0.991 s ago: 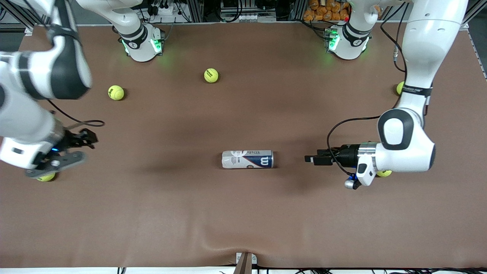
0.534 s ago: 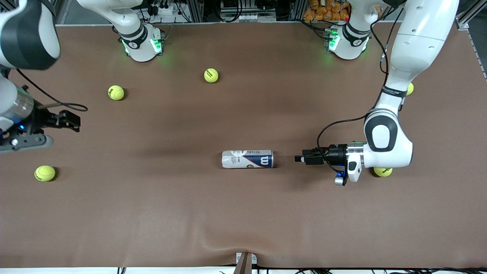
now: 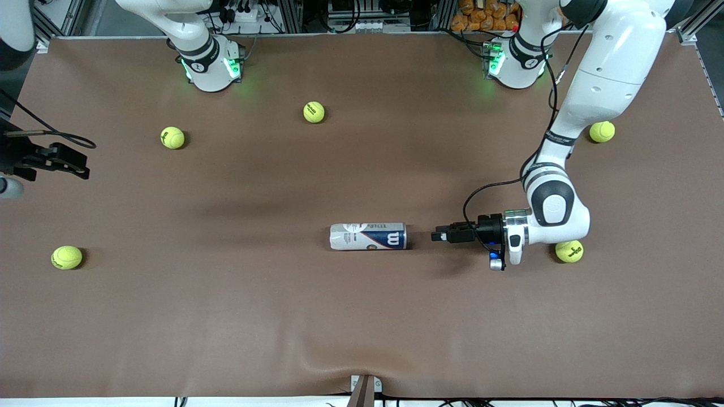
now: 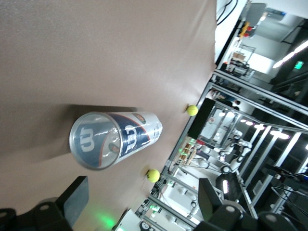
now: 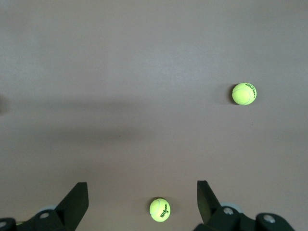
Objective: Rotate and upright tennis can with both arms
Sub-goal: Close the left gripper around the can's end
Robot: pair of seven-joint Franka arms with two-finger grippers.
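The tennis can [image 3: 368, 236] lies on its side in the middle of the brown table, its clear end with the "W" toward the left arm's end. My left gripper [image 3: 436, 234] is open and empty, held nearly level well above the table, a short gap from that end and pointing at it. In the left wrist view the can's [image 4: 113, 139] round end faces the camera between my spread fingers [image 4: 74, 199]. My right gripper [image 3: 81, 165] is open and empty over the table's edge at the right arm's end, well away from the can.
Several yellow-green tennis balls lie scattered: one [image 3: 569, 251] just beside the left arm's wrist, one [image 3: 602, 131] nearer the left base, one [image 3: 67, 257] at the right arm's end, two [image 3: 172, 137] [image 3: 314, 112] toward the bases. The right wrist view shows two balls [image 5: 160, 209] [image 5: 244, 94].
My left gripper has moved closer to the can's end and its arm has folded in. My right gripper has drawn away from the can toward the table's edge, uncovering the ball beneath it.
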